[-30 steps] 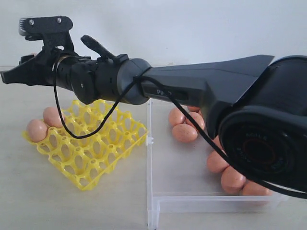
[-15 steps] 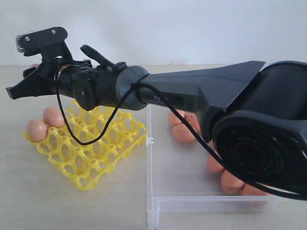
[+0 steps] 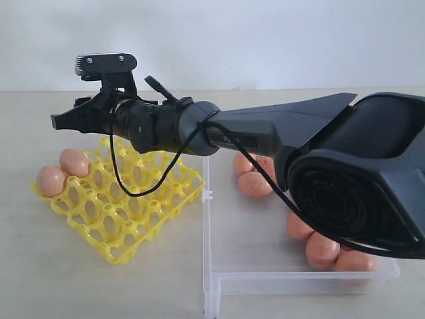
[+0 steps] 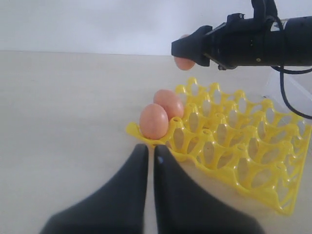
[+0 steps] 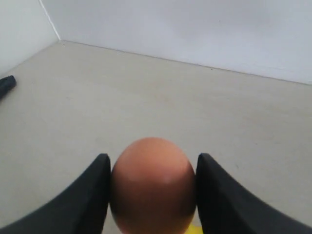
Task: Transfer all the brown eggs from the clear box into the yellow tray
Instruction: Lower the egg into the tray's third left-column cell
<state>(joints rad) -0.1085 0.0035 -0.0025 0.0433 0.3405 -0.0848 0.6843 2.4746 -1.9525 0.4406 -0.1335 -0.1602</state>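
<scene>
- On the left of the pale, smooth table (image 3: pixel 40 266) sits the bright yellow plastic egg tray (image 3: pixel 119 252). It is a square net of round cups with little pegs between them.
- Two smooth, oval, orange-brown eggs rest in cups at the tray's far left corner, one (image 3: pixel 51 180) just beside the other (image 3: pixel 74 161).
- Near that same corner, high over the table, is the left gripper (image 4: pixel 150 152). Its two dark, smooth fingers are pressed together with nothing between them.
- Above the back of the tray hangs the right gripper (image 3: pixel 70 121). Its black, hard fingers are clamped on a third brown egg (image 5: pixel 152 187), one finger on each side. This egg is up in the air and does not touch the tray.
- A long dark grey arm (image 3: pixel 279 129) carries that gripper, and a thin black cable (image 3: pixel 133 193) hangs from it in a loop.
- Just beside the tray, to the right, lies the clear plastic box (image 3: pixel 299 280). It is wide and shallow, with low see-through walls and a flat rim.
- Six more brown eggs show in the box: three bunched at the back and three in a row near the front right.
- The arm hides part of the box, so I cannot tell if more eggs lie there.
- That makes nine eggs that show, all the same size and dull, not shiny.
</scene>
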